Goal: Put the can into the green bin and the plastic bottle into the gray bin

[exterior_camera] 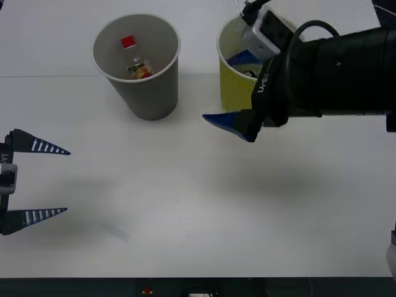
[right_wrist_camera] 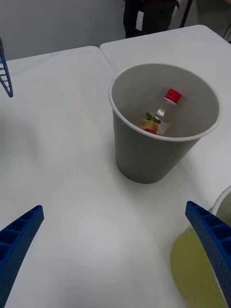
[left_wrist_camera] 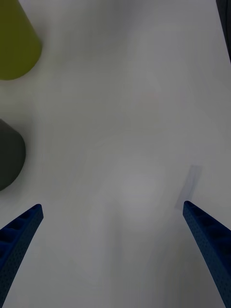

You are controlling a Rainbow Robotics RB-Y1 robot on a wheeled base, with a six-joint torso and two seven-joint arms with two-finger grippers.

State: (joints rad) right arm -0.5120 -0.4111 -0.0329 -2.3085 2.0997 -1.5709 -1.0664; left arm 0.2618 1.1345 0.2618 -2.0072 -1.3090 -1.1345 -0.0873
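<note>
Right gripper (exterior_camera: 238, 93) spread wide, nothing held, hanging over green bin (exterior_camera: 234, 93) rim w/ one finger inside mouth, other outside near wall; prob just past drop. Can not made out, likely hidden in bin under wrist. Plastic bottle (right_wrist_camera: 161, 113) ahead of that gripper, cap up inside gray bin (right_wrist_camera: 144, 159). Left gripper (exterior_camera: 37, 179) wide, empty, parked well apart over table (exterior_camera: 185, 204).
</note>
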